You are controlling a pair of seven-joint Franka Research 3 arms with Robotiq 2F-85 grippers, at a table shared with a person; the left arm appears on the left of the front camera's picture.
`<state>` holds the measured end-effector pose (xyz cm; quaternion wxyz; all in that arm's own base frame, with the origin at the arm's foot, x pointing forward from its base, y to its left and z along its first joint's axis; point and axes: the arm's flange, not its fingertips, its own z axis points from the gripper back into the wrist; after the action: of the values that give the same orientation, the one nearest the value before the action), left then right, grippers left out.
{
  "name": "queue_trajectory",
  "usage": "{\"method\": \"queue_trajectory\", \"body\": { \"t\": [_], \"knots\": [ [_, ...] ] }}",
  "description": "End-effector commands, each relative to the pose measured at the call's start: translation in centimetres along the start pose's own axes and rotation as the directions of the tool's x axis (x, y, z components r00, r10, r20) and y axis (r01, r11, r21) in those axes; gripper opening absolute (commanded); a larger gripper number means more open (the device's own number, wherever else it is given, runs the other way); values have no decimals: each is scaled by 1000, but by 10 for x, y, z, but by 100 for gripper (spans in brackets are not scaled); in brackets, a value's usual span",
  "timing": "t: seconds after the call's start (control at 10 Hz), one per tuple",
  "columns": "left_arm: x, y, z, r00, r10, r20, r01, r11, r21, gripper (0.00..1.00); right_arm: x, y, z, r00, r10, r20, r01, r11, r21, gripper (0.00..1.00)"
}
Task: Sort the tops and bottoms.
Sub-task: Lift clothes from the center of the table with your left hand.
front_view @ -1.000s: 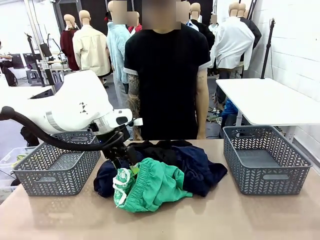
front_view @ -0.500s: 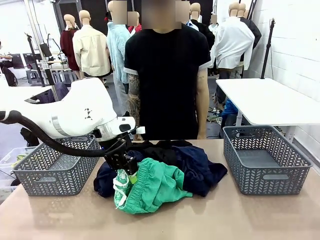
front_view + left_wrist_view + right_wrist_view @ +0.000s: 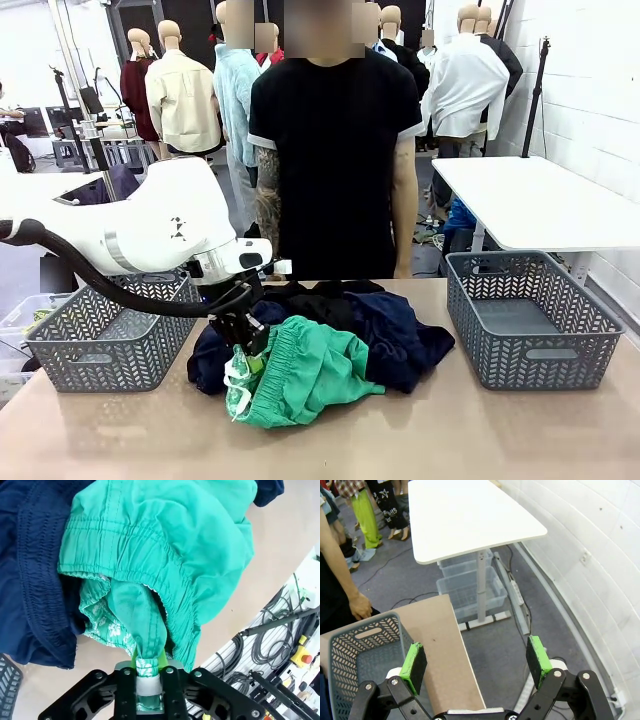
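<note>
Two fingers, one thin fold of green

Two green pads of the left gripper (image 3: 148, 674) are pressed tight together on a narrow bunch of the bottoms (image 3: 165, 540). It is a twisted pinch of cloth with a white-flowered inner fabric, taken just below the gathered waistband (image 3: 125, 535).

From the front, the bottoms lie at the near edge of a heap of dark clothes (image 3: 390, 330) in the middle of the table (image 3: 450, 430). They sit between the left basket (image 3: 110, 350) and the right basket (image 3: 530, 355).

The right gripper (image 3: 476, 662) hangs well apart from the heap. Its jaws are spread wide with nothing between them, and it looks down past a corner of the right basket to the floor.

The trousers look light, limp and thin. They will probably stretch out and dangle when lifted rather than hold any shape.

So small a pinch may slide out of the pads. The thick elastic band just beside it looks the firmer place to hold.

The cloth rests on the navy garment under it, so a slow lift seems wise in case the two catch on each other.
</note>
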<state>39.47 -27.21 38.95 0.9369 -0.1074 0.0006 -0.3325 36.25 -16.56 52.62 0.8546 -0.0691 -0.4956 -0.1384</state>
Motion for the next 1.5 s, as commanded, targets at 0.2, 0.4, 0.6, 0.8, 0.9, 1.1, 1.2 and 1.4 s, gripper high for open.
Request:
{"method": "queue_trajectory", "body": {
  "t": [0.2,0.4,0.6,0.8,0.9,1.1,1.2,1.4],
  "knots": [
    [1,0,8,998,-48,-41,50,998,34,0,-1,0,-1,1000,-19,-8,19,1000,-1,100],
    [0,-18,41,991,-126,33,121,984,133,0,-1,0,-1,1000,-19,-8,19,1000,-1,100],
    [-6,-51,96,957,-257,137,219,945,243,0,-1,0,-1,1000,-19,-8,19,1000,-1,100],
    [-10,-74,148,924,-304,232,232,927,294,0,-1,0,-1,1000,-19,-8,19,1000,-1,100],
    [-16,-89,174,910,-320,262,233,920,315,0,-1,0,-1,1000,-19,-8,19,1000,-1,100],
    [-38,-122,264,872,-330,361,200,914,353,0,-1,0,-1,1000,-19,-8,19,1000,-1,100],
    [-49,-143,307,850,-344,400,163,892,422,0,-1,0,-1,1000,-19,-8,19,1000,-1,100],
    [-65,-189,384,788,-361,498,94,871,483,0,-1,0,-1,1000,-19,-8,19,1000,-1,100]
  ]
}}
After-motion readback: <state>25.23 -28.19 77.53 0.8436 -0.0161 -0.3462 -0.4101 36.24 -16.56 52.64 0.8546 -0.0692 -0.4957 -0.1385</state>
